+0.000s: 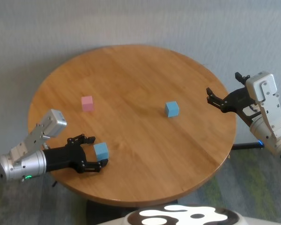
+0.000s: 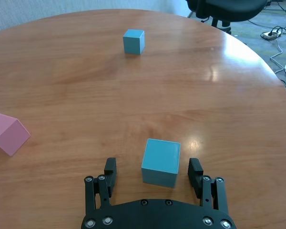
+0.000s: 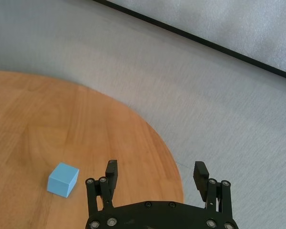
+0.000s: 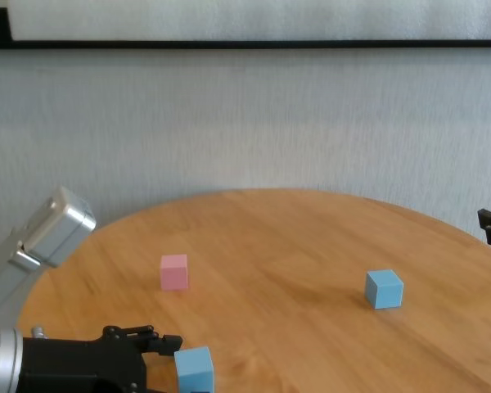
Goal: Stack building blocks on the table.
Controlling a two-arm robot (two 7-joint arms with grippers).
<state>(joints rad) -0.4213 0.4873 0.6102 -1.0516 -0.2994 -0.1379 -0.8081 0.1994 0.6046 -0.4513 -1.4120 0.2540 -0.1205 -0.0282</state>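
Note:
Three building blocks lie apart on the round wooden table (image 1: 145,70). One light blue block (image 1: 101,151) (image 2: 161,161) (image 4: 194,370) sits near the table's front left edge. My left gripper (image 1: 97,151) (image 2: 152,165) is open and low over the table, one finger on each side of this block, with a small gap at each side. The pink block (image 1: 87,103) (image 2: 8,133) (image 4: 173,271) lies farther back on the left. A second light blue block (image 1: 172,108) (image 3: 63,179) (image 4: 384,289) rests right of centre. My right gripper (image 1: 210,96) (image 3: 156,168) hangs open over the table's right edge, holding nothing.
Beyond the table's far rim, the left wrist view shows an office chair base (image 2: 226,12) and floor cables (image 2: 275,33). The robot's white and black body (image 1: 178,216) lies just below the table's near edge. A grey wall (image 4: 245,123) stands behind the table.

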